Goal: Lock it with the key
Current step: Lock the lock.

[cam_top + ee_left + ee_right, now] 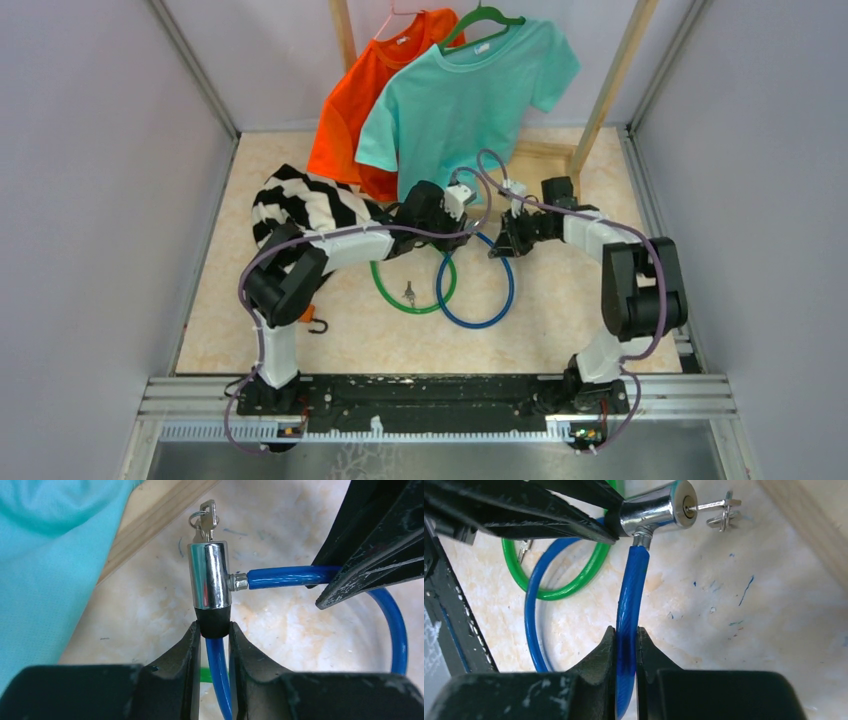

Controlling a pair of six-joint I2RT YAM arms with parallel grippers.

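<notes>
Top external: above near edge, looking down over whole surface [555,320]. Wrist views: close-up, sharing lock cylinder [209,575].

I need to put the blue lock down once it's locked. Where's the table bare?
Barest: the table strip between the blue cable lock and the right arm, and the near band before the base rail. Crowded: centre-left, where the green cable, striped cloth and left arm meet; hanging shirts block the back.
</notes>
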